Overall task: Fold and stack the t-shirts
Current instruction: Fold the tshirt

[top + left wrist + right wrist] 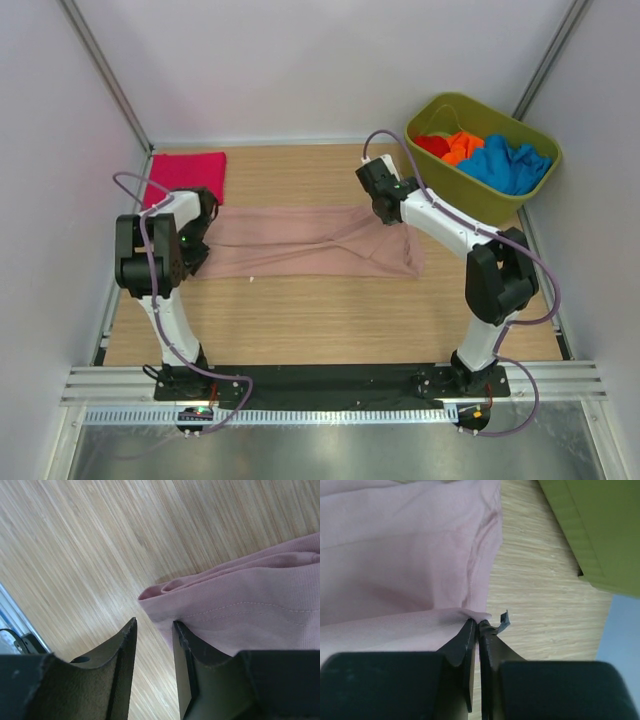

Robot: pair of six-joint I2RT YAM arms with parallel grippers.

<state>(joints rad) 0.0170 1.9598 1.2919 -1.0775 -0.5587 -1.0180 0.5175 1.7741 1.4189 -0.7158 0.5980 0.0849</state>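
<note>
A dusty-pink t-shirt (300, 240) lies stretched in a long band across the middle of the wooden table. My right gripper (385, 210) is at its right end; in the right wrist view the gripper (477, 624) is shut on a thin edge of the pink cloth (400, 555). My left gripper (195, 235) is at the shirt's left end. There it (154, 624) stands open with bare wood between its fingers, and the shirt's folded hem (240, 610) rests against the right finger. A folded magenta t-shirt (187, 173) lies at the back left.
An olive-green tub (490, 200) stands at the back right, holding red (432, 145), orange (462, 147) and blue (510, 165) t-shirts. Its wall (590, 530) is close to my right gripper. White walls enclose the table on three sides.
</note>
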